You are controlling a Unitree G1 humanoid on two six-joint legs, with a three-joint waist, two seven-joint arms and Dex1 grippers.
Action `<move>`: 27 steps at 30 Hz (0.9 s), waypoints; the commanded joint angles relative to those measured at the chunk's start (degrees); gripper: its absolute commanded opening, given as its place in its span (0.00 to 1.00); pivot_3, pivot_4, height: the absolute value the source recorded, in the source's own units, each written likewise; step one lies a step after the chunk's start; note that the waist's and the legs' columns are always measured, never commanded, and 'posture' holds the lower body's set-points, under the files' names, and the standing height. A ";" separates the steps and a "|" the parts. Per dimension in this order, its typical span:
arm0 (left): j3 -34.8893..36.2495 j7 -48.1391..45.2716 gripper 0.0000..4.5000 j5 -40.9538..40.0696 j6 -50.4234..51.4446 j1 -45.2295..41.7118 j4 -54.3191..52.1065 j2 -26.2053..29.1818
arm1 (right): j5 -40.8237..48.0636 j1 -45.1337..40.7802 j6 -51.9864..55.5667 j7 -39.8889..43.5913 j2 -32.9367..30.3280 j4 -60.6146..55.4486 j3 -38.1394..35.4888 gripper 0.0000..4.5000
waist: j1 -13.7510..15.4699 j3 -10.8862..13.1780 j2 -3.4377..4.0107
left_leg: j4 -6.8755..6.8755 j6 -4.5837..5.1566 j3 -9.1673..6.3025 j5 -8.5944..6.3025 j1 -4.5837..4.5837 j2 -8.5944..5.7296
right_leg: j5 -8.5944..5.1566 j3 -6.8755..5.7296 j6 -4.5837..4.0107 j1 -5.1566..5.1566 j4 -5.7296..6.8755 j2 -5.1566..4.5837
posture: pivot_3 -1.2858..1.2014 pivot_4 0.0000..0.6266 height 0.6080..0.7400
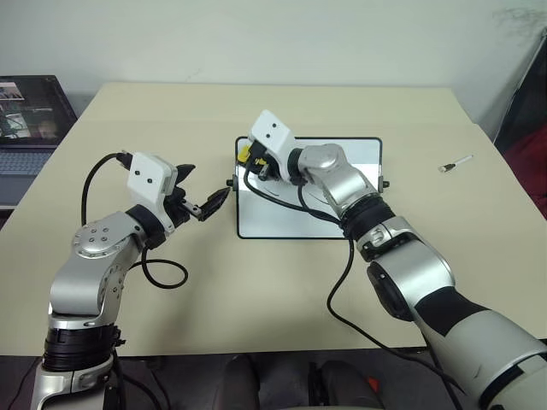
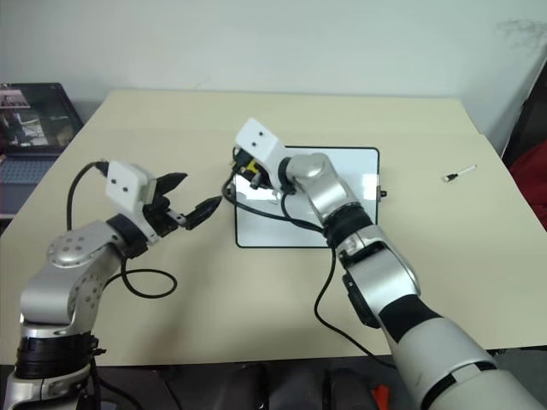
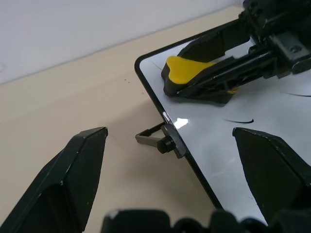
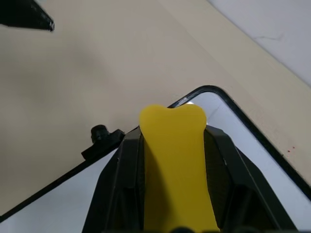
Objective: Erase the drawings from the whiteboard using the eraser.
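Eraser (image 3: 187, 69) sits clamped between the right gripper's (image 4: 174, 145) jaws, pressed near the whiteboard's (image 1: 342, 224) far left corner, presumably so its face can rub the strokes there. Left gripper (image 3: 170, 165) hovers just off the board's left edge with jaws wide apart and empty, facing the small knob (image 3: 167, 143), likely ready to steady the frame against the desk (image 1: 171, 325). Only thin drawings (image 3: 239, 121) beside the eraser are visible; the right arm covers much of the board, so other marks cannot be judged.
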 commanded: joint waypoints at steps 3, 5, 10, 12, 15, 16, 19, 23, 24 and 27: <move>0.04 -0.44 1.00 0.05 -0.54 -0.26 -1.48 0.08 | -0.51 -3.68 -1.58 -2.22 0.26 -0.47 0.29 0.29 | -0.09 0.00 -0.01 | -0.13 -0.19 0.15 0.10 -0.06 -0.02 | 0.00 0.07 0.00 -0.13 -0.14 0.00 | 0.52 0.24 1.00; -0.05 -0.48 1.00 0.06 -0.53 -0.24 -1.57 0.07 | -1.26 -4.23 -2.65 -2.96 1.16 1.57 1.05 0.29 | -0.16 0.01 -0.01 | -0.20 -0.20 0.19 0.10 -0.06 -0.01 | 0.00 0.09 0.00 -0.18 -0.19 0.02 | 0.52 0.24 1.00; -0.15 -0.38 1.00 -0.03 -0.42 0.05 -1.91 0.04 | -3.28 -4.58 -5.34 -4.12 2.27 7.78 3.18 0.29 | -0.14 0.01 -0.01 | -0.22 -0.19 0.22 0.10 -0.06 -0.01 | 0.00 0.11 0.00 -0.19 -0.21 0.02 | 0.52 0.24 1.00; -0.22 -0.34 1.00 -0.03 -0.42 0.21 -2.05 -0.05 | -4.46 -4.44 -6.08 -4.02 2.20 10.01 4.12 0.29 | -0.08 0.00 -0.02 | -0.20 -0.18 0.20 0.09 -0.05 -0.01 | 0.00 0.10 0.00 -0.17 -0.17 0.01 | 0.52 0.24 1.00; -0.29 -0.36 1.00 0.02 -0.52 0.24 -2.02 -0.08 | -4.71 -3.74 -5.22 -2.64 1.73 12.43 4.43 0.29 | -0.08 0.00 -0.02 | -0.18 -0.04 0.15 0.01 0.01 -0.02 | 0.00 0.06 0.00 -0.15 -0.03 0.01 | 0.52 0.24 1.00; -0.28 -0.36 1.00 0.01 -0.56 0.25 -2.00 -0.11 | -4.61 -3.20 -4.45 -1.63 1.36 12.96 4.29 0.29 | -0.07 0.00 -0.02 | -0.18 -0.04 0.12 0.02 0.05 -0.02 | 0.00 0.03 0.00 -0.12 0.02 0.01 | 0.52 0.24 1.00; -0.24 -0.39 1.00 -0.01 -0.70 0.35 -1.95 -0.18 | -4.53 -2.04 -3.92 0.53 0.11 12.02 4.05 0.29 | 0.03 0.00 -0.02 | -0.13 -0.07 0.01 0.06 0.19 -0.02 | 0.00 -0.06 0.00 0.10 0.06 0.02 | 0.52 0.24 1.00; -0.27 -0.47 1.00 -0.02 -0.82 0.27 -1.61 -0.24 | -3.26 -3.33 -3.29 3.05 -0.88 5.82 3.07 0.29 | 0.15 0.00 -0.02 | -0.11 -0.05 -0.03 0.08 0.33 -0.04 | 0.00 -0.09 0.00 0.29 0.06 0.00 | 0.52 0.24 1.00; -0.32 -0.49 1.00 -0.02 -0.86 0.27 -1.56 -0.28 | -2.85 -3.66 -2.73 3.78 -1.08 3.89 2.84 0.29 | 0.15 0.01 -0.01 | -0.11 -0.06 -0.03 0.08 0.33 -0.04 | 0.00 -0.09 0.00 0.28 0.06 0.00 | 0.52 0.24 1.00; -0.51 -0.62 1.00 -0.01 -1.00 0.17 -1.35 -0.42 | -2.23 -4.61 -1.32 5.20 -1.57 -1.74 2.70 0.29 | 0.12 0.02 0.00 | -0.12 -0.06 -0.02 0.08 0.19 -0.03 | 0.00 -0.08 -0.01 0.13 0.05 0.01 | 0.52 0.24 1.00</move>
